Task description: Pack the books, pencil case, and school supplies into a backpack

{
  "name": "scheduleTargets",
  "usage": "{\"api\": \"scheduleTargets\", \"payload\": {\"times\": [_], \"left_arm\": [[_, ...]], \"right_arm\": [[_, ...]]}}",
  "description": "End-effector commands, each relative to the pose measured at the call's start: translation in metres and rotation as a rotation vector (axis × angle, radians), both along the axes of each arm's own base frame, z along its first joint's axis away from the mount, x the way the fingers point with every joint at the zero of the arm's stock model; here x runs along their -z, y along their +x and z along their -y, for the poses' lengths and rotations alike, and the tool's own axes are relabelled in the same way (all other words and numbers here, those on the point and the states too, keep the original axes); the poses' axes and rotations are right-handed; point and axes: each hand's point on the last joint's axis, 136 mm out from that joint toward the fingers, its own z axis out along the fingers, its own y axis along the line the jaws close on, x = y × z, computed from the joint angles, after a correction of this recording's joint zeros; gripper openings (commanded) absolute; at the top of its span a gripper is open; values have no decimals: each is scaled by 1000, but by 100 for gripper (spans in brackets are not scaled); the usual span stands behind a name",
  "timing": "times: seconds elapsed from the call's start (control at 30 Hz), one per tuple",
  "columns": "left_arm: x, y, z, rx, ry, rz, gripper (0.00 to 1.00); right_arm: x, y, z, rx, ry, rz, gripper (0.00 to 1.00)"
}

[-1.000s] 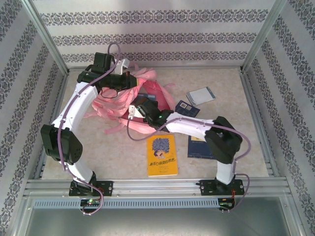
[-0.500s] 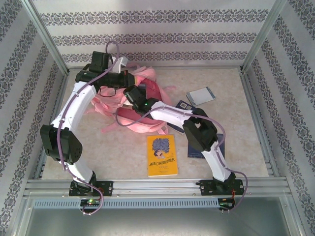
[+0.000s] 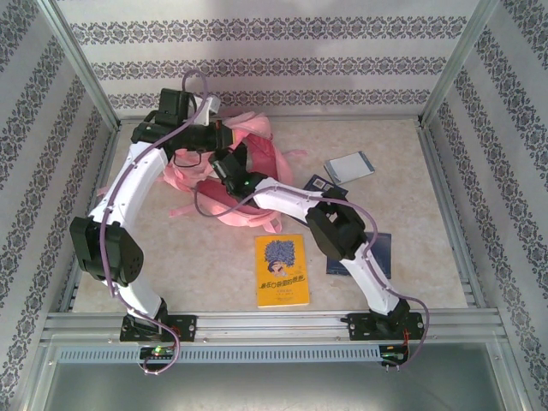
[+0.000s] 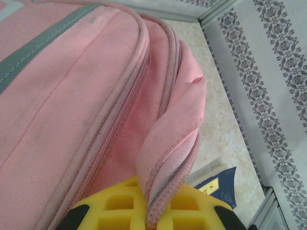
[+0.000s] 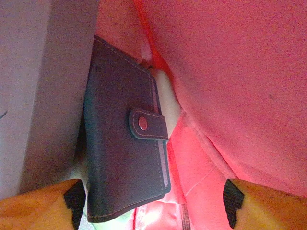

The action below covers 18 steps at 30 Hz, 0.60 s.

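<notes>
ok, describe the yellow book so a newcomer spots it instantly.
Find the big pink backpack at the far middle. Between it and the near edge a yellow book lies flat. It has the only bright yellow cover, with a blue picture; the navy book beside it is dark.

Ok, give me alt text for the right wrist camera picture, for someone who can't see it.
A dark teal flat case with a snap tab sits inside the pink backpack, against a pale grey surface on its left. The right gripper is open and holding nothing, its fingers wide apart at the bottom corners.
</notes>
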Motion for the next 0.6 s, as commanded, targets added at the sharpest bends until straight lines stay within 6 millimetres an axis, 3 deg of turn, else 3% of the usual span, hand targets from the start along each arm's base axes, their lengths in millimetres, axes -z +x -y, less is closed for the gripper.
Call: {"api": "scheduleTargets", "payload": {"times": [0.0, 0.3, 0.57], "left_arm": [[-56, -39, 29, 148, -136, 65, 0], [-52, -22, 20, 71, -133, 43, 0], [-43, -17, 13, 19, -103, 28, 0]], "right_arm": [[-34, -2, 20, 13, 123, 63, 77], [-52, -62, 44, -123, 354, 9, 77], [-70, -55, 66, -15, 488, 34, 74]]}}
